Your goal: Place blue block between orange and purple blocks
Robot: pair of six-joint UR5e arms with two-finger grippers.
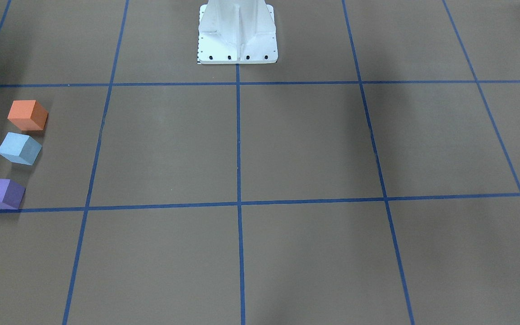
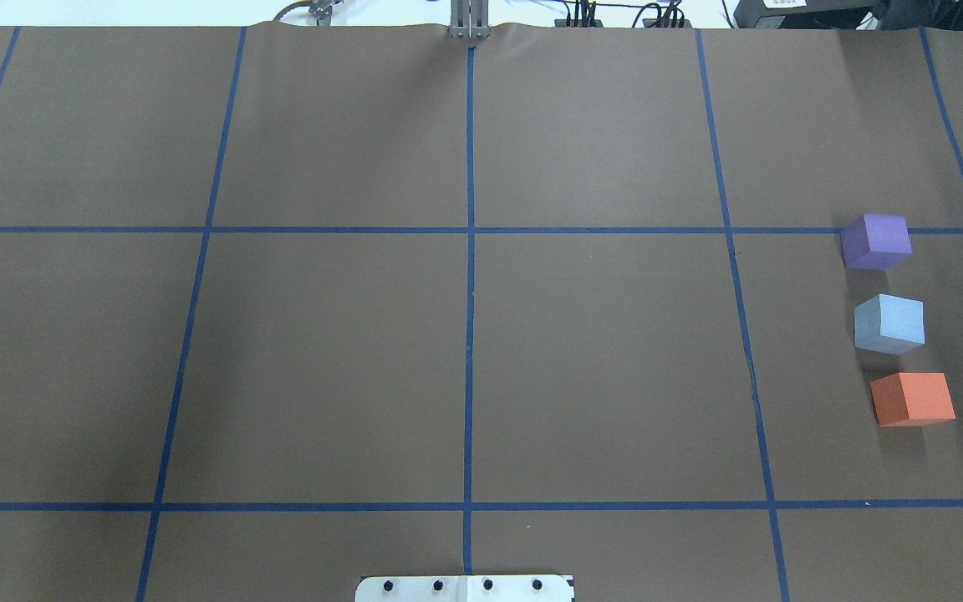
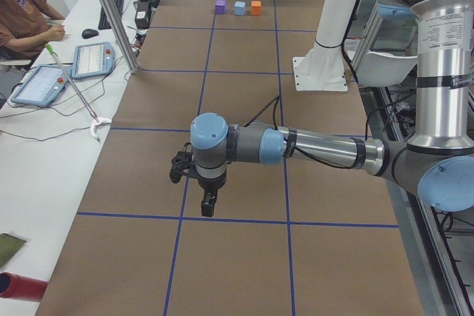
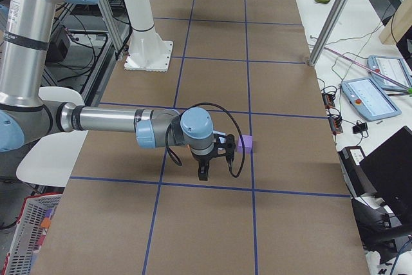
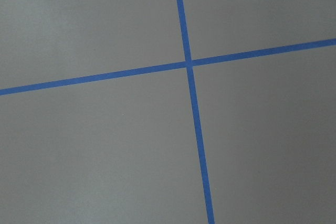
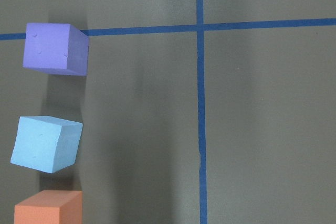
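The blue block (image 2: 889, 323) is seen lying between the orange block (image 2: 913, 399) and the purple block (image 2: 876, 242), touching neither. The placement is judged complete. The jaw state of the left gripper (image 3: 209, 203) and the right gripper (image 4: 204, 172) cannot be told.

Light is even & diffuse, from overhead; no hard glare on the matte brown paper-covered tabletop (image 2: 598, 359). Broad soft shadows dim it in patches in the front-facing view, esp. top left & right of centre. The orange foam cube (image 1: 27, 115), light-blue foam cube (image 1: 19, 148) & purple foam cube (image 1: 1, 193) each throw a short, soft-edged shadow. The white metal robot base (image 1: 237, 34) is very bright, nearly blown out. Wrist views are sharp but dimmer, w/ a greyer cast. Bright highlights run along the silver metal arm tube (image 3: 326, 149) in the left side view.
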